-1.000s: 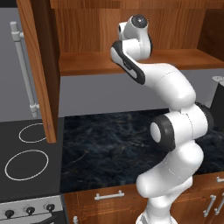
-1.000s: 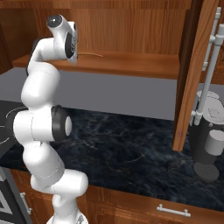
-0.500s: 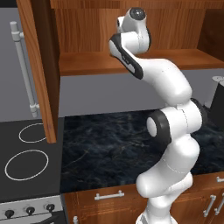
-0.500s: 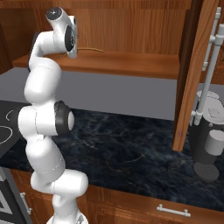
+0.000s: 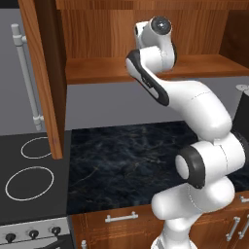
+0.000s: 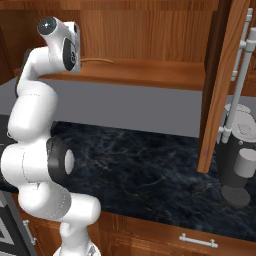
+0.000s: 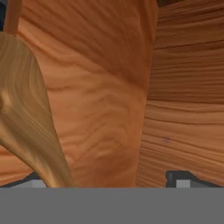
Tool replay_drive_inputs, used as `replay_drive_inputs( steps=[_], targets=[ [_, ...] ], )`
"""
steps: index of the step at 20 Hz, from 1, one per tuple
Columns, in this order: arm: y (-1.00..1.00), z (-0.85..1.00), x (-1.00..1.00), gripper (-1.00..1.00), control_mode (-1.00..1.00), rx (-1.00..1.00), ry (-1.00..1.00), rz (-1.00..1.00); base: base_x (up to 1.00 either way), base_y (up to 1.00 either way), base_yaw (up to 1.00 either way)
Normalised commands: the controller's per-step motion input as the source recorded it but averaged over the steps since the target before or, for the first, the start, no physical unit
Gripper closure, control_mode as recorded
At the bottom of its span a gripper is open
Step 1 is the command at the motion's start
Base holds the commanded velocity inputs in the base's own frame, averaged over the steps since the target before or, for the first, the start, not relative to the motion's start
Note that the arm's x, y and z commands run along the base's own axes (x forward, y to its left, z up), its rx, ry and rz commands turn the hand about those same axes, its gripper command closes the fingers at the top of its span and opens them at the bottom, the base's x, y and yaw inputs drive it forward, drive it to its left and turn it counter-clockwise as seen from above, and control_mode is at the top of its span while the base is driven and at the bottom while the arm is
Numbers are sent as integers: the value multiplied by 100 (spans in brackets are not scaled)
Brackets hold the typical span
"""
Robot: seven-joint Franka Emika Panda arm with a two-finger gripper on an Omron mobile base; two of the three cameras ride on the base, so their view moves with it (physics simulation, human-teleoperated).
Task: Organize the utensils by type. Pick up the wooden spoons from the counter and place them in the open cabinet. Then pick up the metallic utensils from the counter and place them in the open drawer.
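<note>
A wooden spoon (image 7: 26, 113) lies on the shelf of the open cabinet (image 5: 102, 70), its bowl large and close on the left of the hand view. Its thin handle (image 6: 97, 61) pokes out past my hand along the shelf (image 6: 150, 72) in the right base view. My gripper (image 7: 107, 179) is inside the cabinet, open, with the spoon next to its left fingertip (image 7: 33, 180) and nothing clamped. The dark marble counter (image 5: 126, 155) below is bare where it shows. The metallic utensils and the open drawer are out of view.
Two cabinet doors stand open, one on the left (image 5: 44, 73) and one on the right (image 6: 222, 85), each with a long bar handle. A stove top (image 5: 29, 180) adjoins the counter on the left. A grey coffee machine (image 6: 240, 160) stands at the right.
My hand has risen a little and drawn back slightly at the cabinet shelf. The spoon has shifted slightly along the shelf, and the jaws have stayed open.
</note>
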Motion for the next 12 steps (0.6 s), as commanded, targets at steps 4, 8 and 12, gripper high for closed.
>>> replay_drive_inputs(
  steps=[4,8,12],
  targets=[
    [-6,-10,-6,-100,-100,0,-1,0,0,0,0],
    [-4,2,40,-100,-100,0,1,0,0,0,0],
    [-1,15,58,-100,-100,0,13,0,0,0,0]
  ],
)
